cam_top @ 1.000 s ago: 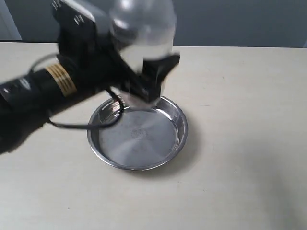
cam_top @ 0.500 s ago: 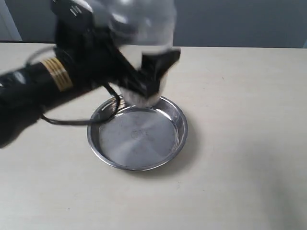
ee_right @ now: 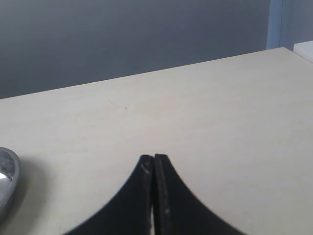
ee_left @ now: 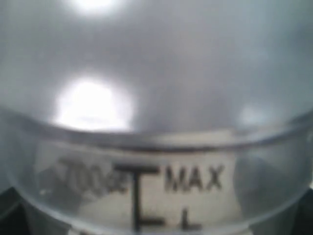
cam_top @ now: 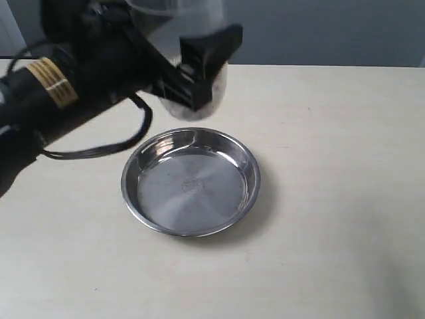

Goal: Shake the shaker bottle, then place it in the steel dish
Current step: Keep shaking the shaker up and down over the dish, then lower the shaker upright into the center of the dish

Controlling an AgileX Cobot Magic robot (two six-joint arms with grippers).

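Note:
In the exterior view my left gripper (cam_top: 199, 73) is shut on the shaker bottle (cam_top: 192, 16), holding it in the air above and behind the steel dish (cam_top: 190, 181). The bottle's top runs out of the picture; dark grains show near its base. The left wrist view is filled by the frosted shaker bottle (ee_left: 156, 98) with "MAX" printed on it; the dark fingertips show in the bottom corners there. The steel dish rests on the table, nothing in it, and its rim (ee_right: 6, 183) peeks into the right wrist view. My right gripper (ee_right: 154, 159) is shut on nothing, over bare table.
The beige table (cam_top: 332, 166) stretches around the dish. A black cable (cam_top: 99, 149) loops from the left arm down toward the dish's left rim. A grey wall stands behind the table's far edge.
The left arm has lifted the bottle slightly, away from the dish's back rim. The dish has stayed put.

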